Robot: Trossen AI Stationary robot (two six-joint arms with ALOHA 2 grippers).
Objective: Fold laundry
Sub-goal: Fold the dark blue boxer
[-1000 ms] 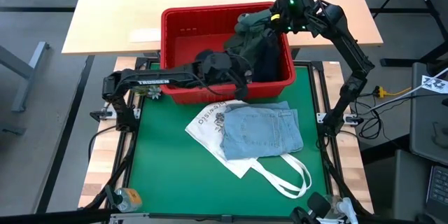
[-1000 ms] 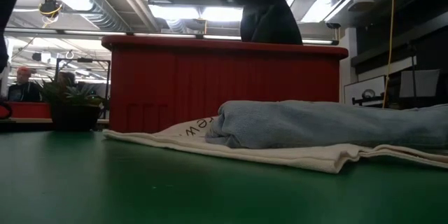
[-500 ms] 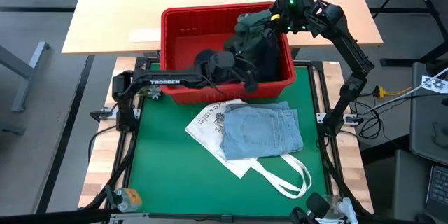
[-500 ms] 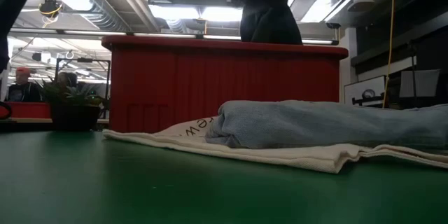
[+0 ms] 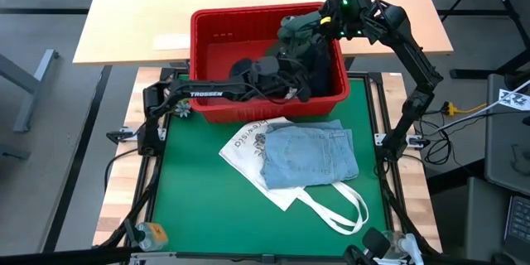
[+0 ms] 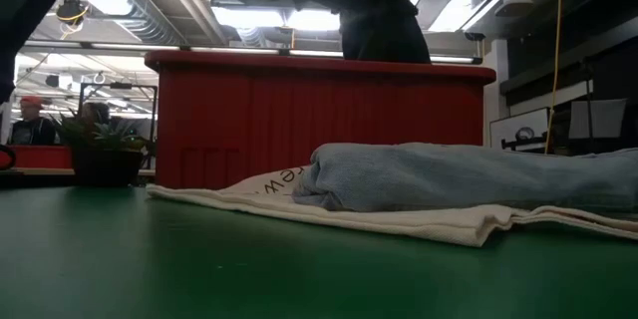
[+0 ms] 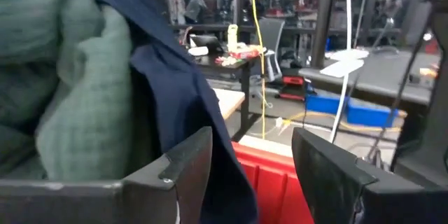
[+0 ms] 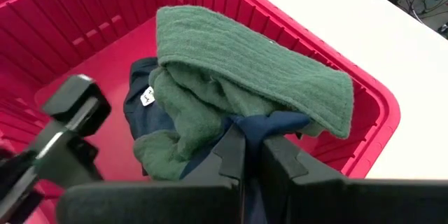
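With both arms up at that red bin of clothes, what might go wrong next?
The right gripper, pinching the navy garment, may drag the green garment along, since the two are tangled. The left gripper, open beside the hanging navy cloth, might close on both. Both arms meet over the red basket, so they might bump.

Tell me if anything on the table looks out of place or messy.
Yes. The jeans lie on top of a white tote bag, whose handles trail loose over the green mat. In the red basket, a green garment and a navy one hang bunched from the shut right gripper.
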